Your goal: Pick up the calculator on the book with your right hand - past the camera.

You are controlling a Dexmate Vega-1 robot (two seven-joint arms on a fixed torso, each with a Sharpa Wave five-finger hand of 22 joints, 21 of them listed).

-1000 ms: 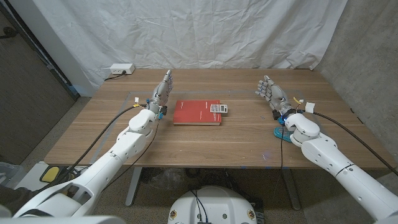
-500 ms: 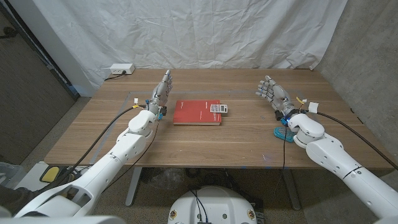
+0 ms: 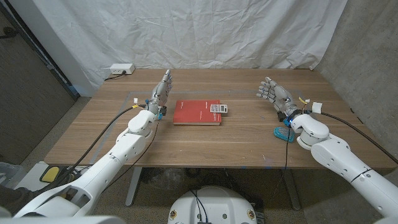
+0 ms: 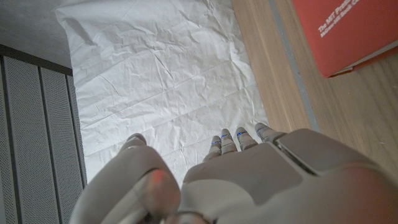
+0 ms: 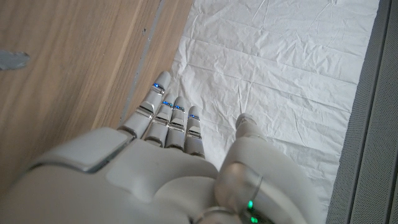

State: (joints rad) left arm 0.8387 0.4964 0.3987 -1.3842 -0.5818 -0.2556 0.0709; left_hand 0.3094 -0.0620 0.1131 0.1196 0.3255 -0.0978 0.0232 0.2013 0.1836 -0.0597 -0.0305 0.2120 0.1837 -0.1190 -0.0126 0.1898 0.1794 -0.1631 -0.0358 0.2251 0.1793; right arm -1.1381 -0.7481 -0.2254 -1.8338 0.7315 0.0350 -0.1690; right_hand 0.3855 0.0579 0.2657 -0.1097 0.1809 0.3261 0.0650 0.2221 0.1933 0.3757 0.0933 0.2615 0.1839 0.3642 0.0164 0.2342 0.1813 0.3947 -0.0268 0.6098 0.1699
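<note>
Since the earlier frames the right arm has drawn back toward the near right corner, uncovering more of the blue object (image 3: 282, 133) beside its wrist, while the right hand (image 3: 274, 96) has drifted slightly toward 3 o'clock. That hand is open, fingers spread and holding nothing, raised over the wooden surface (image 3: 242, 140) well apart from the calculator (image 3: 217, 108). The calculator lies on the 2 o'clock corner of the red book (image 3: 196, 112), which sits at the middle of the surface. The left hand (image 3: 161, 92) has not moved; it stands on edge just beside the book at its 9 o'clock side, fingers straight, empty. A white power strip (image 3: 121, 69) rests at the far 11 o'clock corner.
</note>
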